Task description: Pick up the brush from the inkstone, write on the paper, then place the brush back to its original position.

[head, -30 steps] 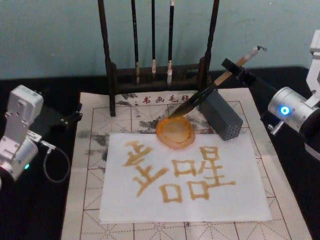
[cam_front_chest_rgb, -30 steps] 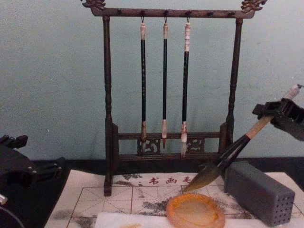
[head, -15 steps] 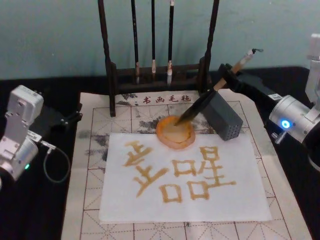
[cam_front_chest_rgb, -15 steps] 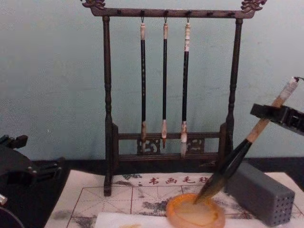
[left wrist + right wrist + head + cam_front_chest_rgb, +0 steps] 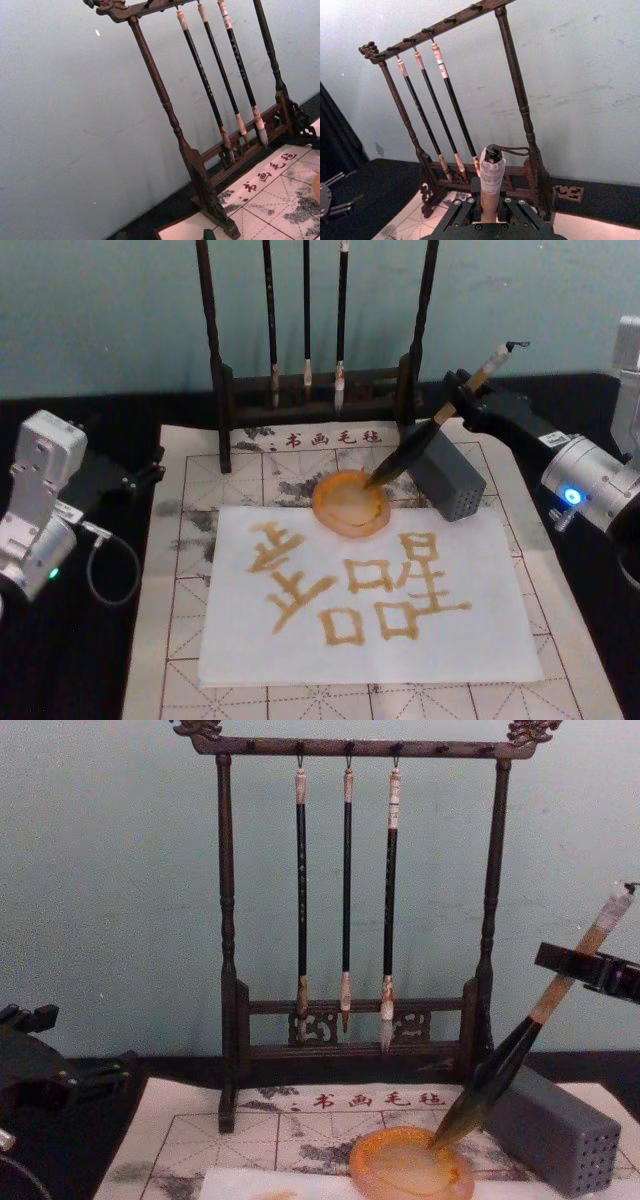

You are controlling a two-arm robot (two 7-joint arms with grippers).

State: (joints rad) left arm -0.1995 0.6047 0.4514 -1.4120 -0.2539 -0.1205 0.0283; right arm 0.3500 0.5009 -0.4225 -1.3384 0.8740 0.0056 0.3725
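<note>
Resting at the left edge, my left gripper (image 5: 148,473) is parked. At centre, the white paper (image 5: 480,640) carries amber brushed characters. Above it, the felt mat (image 5: 180,540) has red print (image 5: 370,1100) reading 书画毛毡. The orange inkstone (image 5: 350,505) holds the brush (image 5: 418,440) by its tip. Its black section and tan handle slant up right, clamped in my right gripper (image 5: 462,395).

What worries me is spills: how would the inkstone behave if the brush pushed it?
Shallow and wide, the inkstone probably slides rather than tips. It seems to overlap the paper, so the sheet might shift too. The brush in the right gripper has a soft-looking tuft that would likely bend first.
</note>
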